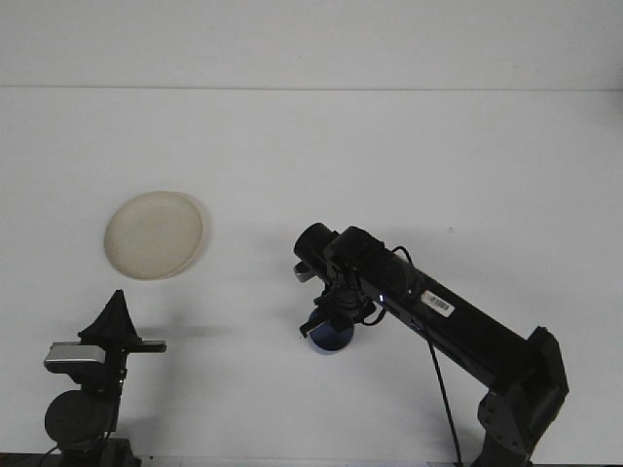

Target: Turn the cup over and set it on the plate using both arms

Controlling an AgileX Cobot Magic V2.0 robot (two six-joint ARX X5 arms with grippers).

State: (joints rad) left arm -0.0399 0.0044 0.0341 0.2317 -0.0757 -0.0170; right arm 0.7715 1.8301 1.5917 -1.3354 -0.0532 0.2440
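Observation:
A dark blue cup [330, 336] rests on the white table near the middle, partly hidden under my right arm's wrist. My right gripper [331, 313] points down onto the cup, and its black parts cover the top of the cup. A cream plate [154, 233] lies flat at the left, well away from the cup. My left gripper [116, 321] stays at the lower left, pointing level, with nothing near it.
The right arm [448, 321] stretches diagonally from the lower right corner toward the middle. The table's far edge [311, 89] runs across the top of the view.

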